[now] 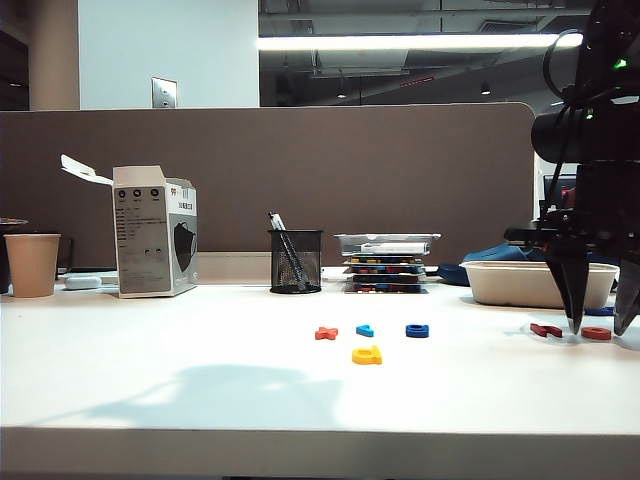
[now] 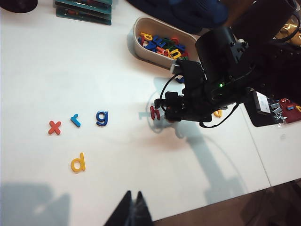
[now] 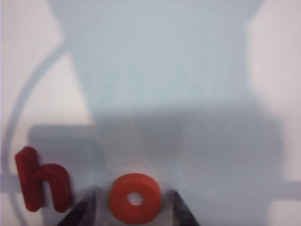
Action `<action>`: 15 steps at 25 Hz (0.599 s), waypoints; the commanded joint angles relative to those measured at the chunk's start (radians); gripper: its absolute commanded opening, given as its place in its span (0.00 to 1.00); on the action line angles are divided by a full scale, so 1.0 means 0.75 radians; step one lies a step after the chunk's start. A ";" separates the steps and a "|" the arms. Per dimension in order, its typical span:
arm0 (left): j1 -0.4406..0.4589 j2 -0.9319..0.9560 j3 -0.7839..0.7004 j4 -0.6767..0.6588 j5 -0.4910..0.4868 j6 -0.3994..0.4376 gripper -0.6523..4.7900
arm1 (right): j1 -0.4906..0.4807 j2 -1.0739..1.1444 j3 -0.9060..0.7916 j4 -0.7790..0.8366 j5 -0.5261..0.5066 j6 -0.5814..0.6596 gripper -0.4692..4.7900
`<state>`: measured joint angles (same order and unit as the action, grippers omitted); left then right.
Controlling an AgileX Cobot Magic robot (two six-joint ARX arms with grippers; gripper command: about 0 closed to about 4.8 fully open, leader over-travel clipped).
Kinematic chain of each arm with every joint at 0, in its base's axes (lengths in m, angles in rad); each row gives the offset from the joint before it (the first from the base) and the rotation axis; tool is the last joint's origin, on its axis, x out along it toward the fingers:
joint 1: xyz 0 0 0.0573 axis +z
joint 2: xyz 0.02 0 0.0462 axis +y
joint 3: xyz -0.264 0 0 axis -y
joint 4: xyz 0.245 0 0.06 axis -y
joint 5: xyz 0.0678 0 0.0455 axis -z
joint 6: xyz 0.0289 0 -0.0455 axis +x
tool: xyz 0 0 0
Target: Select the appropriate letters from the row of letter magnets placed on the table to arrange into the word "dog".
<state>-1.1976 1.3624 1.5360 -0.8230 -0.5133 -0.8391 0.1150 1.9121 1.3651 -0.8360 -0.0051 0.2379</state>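
On the white table [image 1: 200,380] lie an orange x [image 1: 326,333], a light-blue letter [image 1: 365,330] and the dark blue g [image 1: 417,330] in a row, with the yellow d [image 1: 367,355] just in front of them. Further right lie a dark red h [image 1: 546,330] and the orange-red ring o [image 1: 597,333]. My right gripper [image 3: 133,197] points down at the table, open, one finger on each side of the o [image 3: 135,197], with the h [image 3: 41,181] beside it. My left gripper [image 2: 133,194] is shut and empty near the table's front edge, out of the exterior view.
A white tray [image 1: 538,283] of spare letters stands just behind the right gripper. A mesh pen cup [image 1: 296,261], a stack of flat boxes [image 1: 387,262], a white carton [image 1: 152,232] and a paper cup [image 1: 32,264] line the back along the brown partition.
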 commanded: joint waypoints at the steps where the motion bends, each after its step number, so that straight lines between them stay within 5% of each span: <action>1: 0.001 -0.003 0.007 0.012 -0.008 0.006 0.12 | 0.001 -0.004 0.004 -0.008 -0.007 -0.005 0.47; 15: 0.001 -0.003 0.007 0.012 -0.008 0.006 0.12 | 0.001 0.028 0.002 -0.015 -0.006 -0.004 0.46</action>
<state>-1.1973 1.3624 1.5360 -0.8230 -0.5133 -0.8391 0.1150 1.9236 1.3716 -0.8463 -0.0036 0.2379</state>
